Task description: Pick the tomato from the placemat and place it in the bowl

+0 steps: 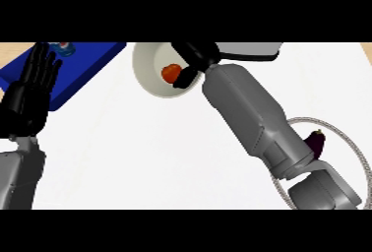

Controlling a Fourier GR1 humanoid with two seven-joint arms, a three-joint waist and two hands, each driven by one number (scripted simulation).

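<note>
Tomato point(170, 74): in the bowl point(149, 61), on its right half, near the view's top.
Right hand point(196, 53): over the bowl's right rim, just beside the tomato on its right and above it; contact uncertain.
Right hand state: cannot tell whether grasping or released.
Left hand point(33, 83): released, fingers straight up, at the left edge, overlapping the placemat point(87, 64).
Placemat: blue, top left, well apart from the bowl.
Eggplant point(315, 141): right, inside a rope-rimmed ring point(341, 133).
</note>
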